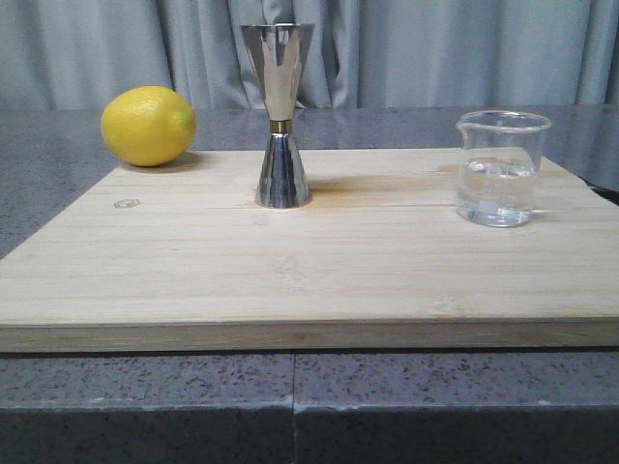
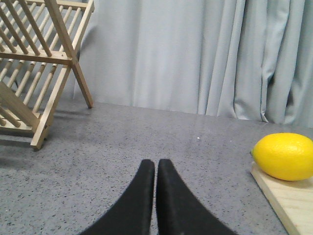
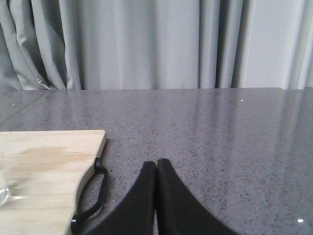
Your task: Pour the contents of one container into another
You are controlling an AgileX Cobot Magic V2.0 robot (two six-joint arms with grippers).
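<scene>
A wooden cutting board [image 1: 290,261] lies flat on the grey speckled bench [image 1: 145,396], and I use this board as the landmark for all places. The steel jigger [image 1: 280,116] stands upright on the board, near the board's far edge and about at the middle of its width; it has a thin brass-coloured band at the waist, and its wider open cup is on top. The glass beaker [image 1: 499,168] stands upright on the board too, near the far right corner, well apart from the jigger. It holds clear liquid up to about the middle of its height, and its pouring lip points toward the jigger. A yellow lemon [image 1: 148,125] rests at the far left corner of the board; in the left wrist view it lies partly on the board's corner. Behind the board hangs a pale grey curtain [image 1: 435,48]. The left pincer [image 2: 155,169] is closed, its two black fingers touching each other and holding nothing, and it hovers over the bare bench to the left of the board. A wooden dish rack [image 2: 34,73] stands on the bench farther left of the board. The right pincer [image 3: 156,169] is closed as well and empty, over the bench to the right of the board, beside the board's dark handle [image 3: 93,196].
</scene>
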